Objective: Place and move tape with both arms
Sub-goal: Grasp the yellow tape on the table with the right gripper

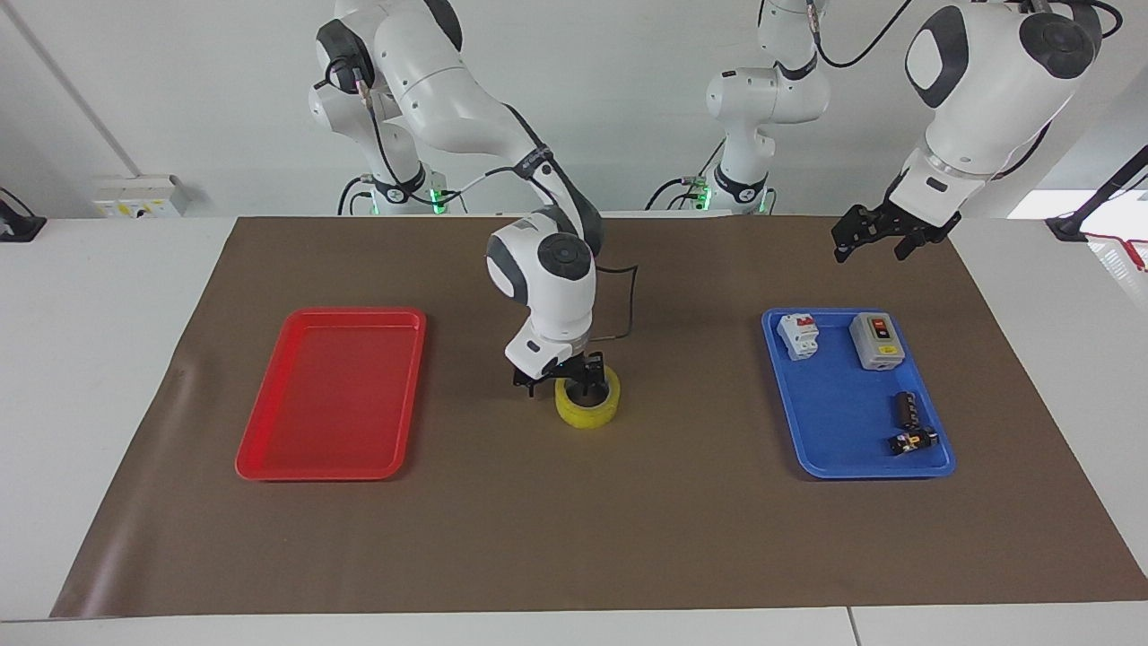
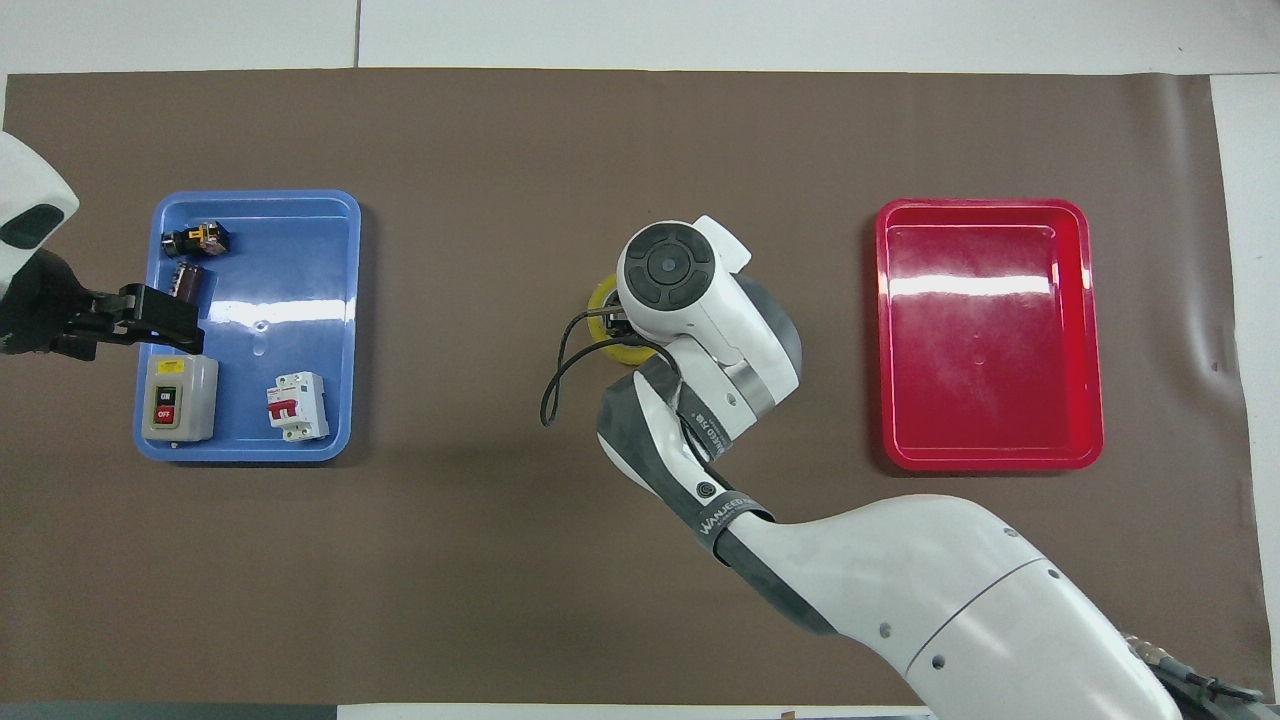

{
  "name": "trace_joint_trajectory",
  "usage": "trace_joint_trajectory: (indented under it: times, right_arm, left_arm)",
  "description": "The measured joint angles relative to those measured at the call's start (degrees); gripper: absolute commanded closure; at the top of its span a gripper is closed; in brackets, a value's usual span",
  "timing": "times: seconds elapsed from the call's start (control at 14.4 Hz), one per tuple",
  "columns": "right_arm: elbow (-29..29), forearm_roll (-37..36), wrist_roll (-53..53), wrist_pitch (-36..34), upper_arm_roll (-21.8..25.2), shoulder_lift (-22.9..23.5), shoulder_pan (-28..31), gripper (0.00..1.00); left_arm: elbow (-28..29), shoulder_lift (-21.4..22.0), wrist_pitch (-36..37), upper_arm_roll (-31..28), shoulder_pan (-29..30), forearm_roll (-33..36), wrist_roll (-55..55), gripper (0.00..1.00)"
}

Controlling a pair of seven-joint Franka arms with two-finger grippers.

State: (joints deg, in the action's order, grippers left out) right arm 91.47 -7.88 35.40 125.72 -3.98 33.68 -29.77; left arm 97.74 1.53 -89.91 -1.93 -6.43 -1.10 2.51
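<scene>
The right gripper [image 1: 563,380] is down at the tape [image 1: 588,405], in the middle of the brown mat [image 1: 574,538]. Its jaws stand spread, one finger inside the ring's hole and the other outside the wall, on the side toward the right arm's end of the table, so that the roll's wall sits between them. Whether the fingers already press on the wall cannot be told. The tape lies flat on the mat with its hole facing up, between the two trays. From overhead the right arm's wrist covers most of the roll, and only a yellow sliver [image 2: 600,318] shows past it.

The red tray [image 1: 269,449] lies toward the right arm's end of the table, well apart from the tape.

The left gripper [image 1: 868,235] hangs in the air with its jaws parted and nothing between them, over the blue tray. That arm waits. In the blue tray lie a white circuit breaker [image 1: 798,335] with a red lever, a grey switch box [image 1: 876,340] with on and off buttons, and two small dark parts [image 1: 908,423] farther from the robots.
</scene>
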Motion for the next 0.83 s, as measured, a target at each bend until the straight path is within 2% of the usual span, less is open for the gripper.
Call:
trace_joint_trajectory:
  times: [0.07, 0.14, 0.28, 0.35, 0.42, 0.49, 0.83]
  right_arm:
    - [-0.01, -0.33, -0.06, 0.10, 0.00, 0.10, -0.53, 0.08]
    - [-0.10, -0.44, -0.38, 0.10, 0.01, 0.08, -0.71, 0.22]
    - [-0.34, -0.44, -1.41, 0.10, 0.08, 0.07, -0.56, 0.30]
    - [-0.44, -0.44, -1.54, 0.10, 0.16, 0.07, -0.48, 0.37]
    - [-0.56, -0.45, -1.84, 0.10, 0.24, 0.07, -0.38, 0.65]
    - [-0.67, -0.46, -2.52, 0.10, 0.28, 0.07, -0.11, 1.00]
    - [-1.03, -0.46, -4.97, 0.03, 0.31, 0.05, 0.70, 1.00]
  left_arm:
    - [-0.95, -0.95, 0.30, -0.01, 0.00, 0.00, 0.00, 0.00]
    - [-1.91, -1.85, 0.40, -0.01, 0.00, 0.00, 0.00, 0.00]
    - [-2.38, -2.27, 0.47, -0.01, 0.00, 0.00, -0.01, 0.00]
    - [-2.38, -2.16, 0.48, -0.01, 0.05, 0.00, -0.02, 0.00]
    - [-2.38, -2.05, 0.51, -0.01, 0.17, 0.00, -0.03, 0.00]
    - [-2.38, -1.97, 0.56, -0.03, 0.26, 0.00, -0.05, 0.00]
    - [-2.34, -0.79, 0.73, -0.02, 0.41, 0.00, -0.08, 0.00]
